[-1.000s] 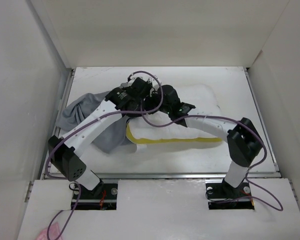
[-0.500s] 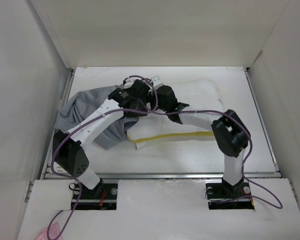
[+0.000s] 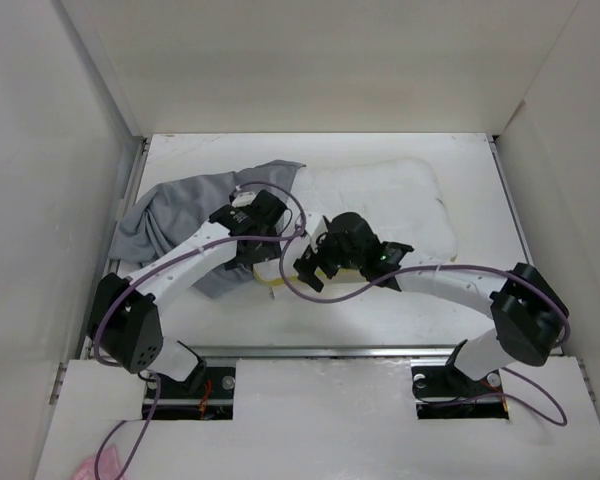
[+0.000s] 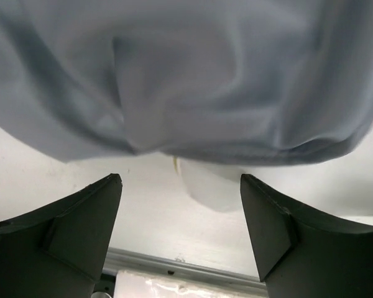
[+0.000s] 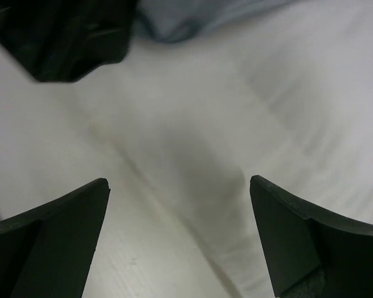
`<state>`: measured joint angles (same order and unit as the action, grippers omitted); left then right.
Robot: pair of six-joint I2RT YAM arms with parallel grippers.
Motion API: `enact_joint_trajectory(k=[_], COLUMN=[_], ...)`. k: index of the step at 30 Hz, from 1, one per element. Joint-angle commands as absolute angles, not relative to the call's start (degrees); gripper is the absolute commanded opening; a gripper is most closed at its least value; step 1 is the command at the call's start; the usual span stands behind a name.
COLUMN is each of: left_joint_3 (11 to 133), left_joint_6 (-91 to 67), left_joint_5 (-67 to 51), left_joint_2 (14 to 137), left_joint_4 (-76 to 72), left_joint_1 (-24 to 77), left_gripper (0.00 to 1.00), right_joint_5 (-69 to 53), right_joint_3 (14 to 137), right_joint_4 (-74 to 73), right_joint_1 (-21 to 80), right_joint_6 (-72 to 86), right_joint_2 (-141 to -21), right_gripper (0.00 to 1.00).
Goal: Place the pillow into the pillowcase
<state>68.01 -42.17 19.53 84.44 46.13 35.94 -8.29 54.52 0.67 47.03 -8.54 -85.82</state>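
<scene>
Both tools are apart and empty: the left tool (image 4: 180, 180) has its jaws spread with nothing between them, facing a sagging fold of the pillowcase (image 3: 175, 215). The right tool (image 5: 178, 183) is likewise spread, over the white face of the pillow (image 3: 390, 200) without gripping it. The pillow lies flat on the tabletop (image 3: 400, 310). Grey cloth is draped over its left end, and the yellow band (image 3: 270, 283) runs along its near edge from the near-left corner. The left wrist view shows a white corner under the cloth, but I can't tell if that corner is inside the opening or only covered.

Main risk, as I judge it, is that with no grip on the case mouth, any push on the pillow just bunches the cloth and shoves the whole heap leftward instead of feeding it in. A pinch from the left tool could also catch both layers and close the mouth. Both tools crowd the pillow's near-left corner, and the left one shows black in the top corner of the right wrist view, so a clash is likely if both close in at once. The soft pillow could also fold under a one-point push.

For room, the pillowcase left of the pillow already sits near the left wall (image 3: 80, 180), so there's little slack that way. There are bare strips beyond the pillow and to its right, both ending at walls. The widest bare band is on the pillow's near side, up to the rail (image 3: 320, 350).
</scene>
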Motion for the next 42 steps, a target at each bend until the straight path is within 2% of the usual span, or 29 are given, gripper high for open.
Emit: enact_joint_trajectory(k=[1, 5, 6, 14, 15, 18, 19, 20, 21, 24, 30, 37, 42], left_joint_3=[64.78, 62.49, 61.62, 58.19, 58.18, 57.57, 57.05, 57.04, 57.04, 56.34, 56.34, 57.47, 60.29], left_joint_6=[-47.54, -49.48, -49.48, -50.71, -50.71, -50.19, -49.58, -49.57, -48.79, -48.08, -48.60, -49.83, -46.50], left_joint_5=[19.25, 18.63, 18.63, 18.02, 18.02, 18.02, 18.02, 18.02, 18.02, 17.49, 20.47, 26.19, 29.44], left_joint_2=[78.76, 74.19, 73.66, 71.19, 70.58, 70.05, 70.05, 70.05, 70.05, 70.66, 72.77, 80.31, 83.50], left_joint_4=[47.63, 47.64, 47.64, 48.34, 48.34, 48.34, 47.82, 47.81, 47.20, 45.10, 41.40, 38.67, 39.21], left_joint_1=[36.21, 36.21, 35.69, 35.68, 35.68, 35.68, 35.68, 35.68, 35.68, 35.68, 35.07, 32.88, 32.26], left_gripper=[0.73, 0.73, 0.73, 0.68, 0.65, 0.64, 0.64, 0.62, 0.61, 0.55, 0.51, 0.36, 0.38], right_joint_5=[-14.15, -10.37, -6.28, 1.40, 2.02, 5.27, 6.32, 6.33, 6.85, 5.98, 10.53, 9.41, 5.63], right_joint_3=[54.84, 57.74, 57.74, 59.68, 59.07, 59.06, 59.06, 59.06, 59.06, 59.06, 60.29, 61.35, 61.87], right_joint_4=[-0.27, 4.12, 5.70, 13.68, 14.75, 19.75, 20.65, 20.65, 19.35, 19.34, 18.63, 16.97, 15.74], right_joint_1=[50.01, 52.46, 53.17, 53.17, 53.17, 53.17, 53.17, 53.17, 53.17, 53.17, 53.17, 50.63, 48.60], right_joint_6=[-15.47, -16.34, -16.35, -18.98, -18.98, -17.67, -15.40, -15.38, -15.38, -14.06, -12.30, -9.15, -8.35], right_joint_2=[-84.29, -87.88, -88.50, -99.31, -100.97, -103.00, -103.01, -102.40, -101.52, -97.65, -96.94, -95.89, -95.89], right_gripper=[1.00, 1.00, 1.00, 1.00, 0.98, 0.69, 0.55, 0.19, 0.00, 0.00, 0.00, 0.00, 0.00])
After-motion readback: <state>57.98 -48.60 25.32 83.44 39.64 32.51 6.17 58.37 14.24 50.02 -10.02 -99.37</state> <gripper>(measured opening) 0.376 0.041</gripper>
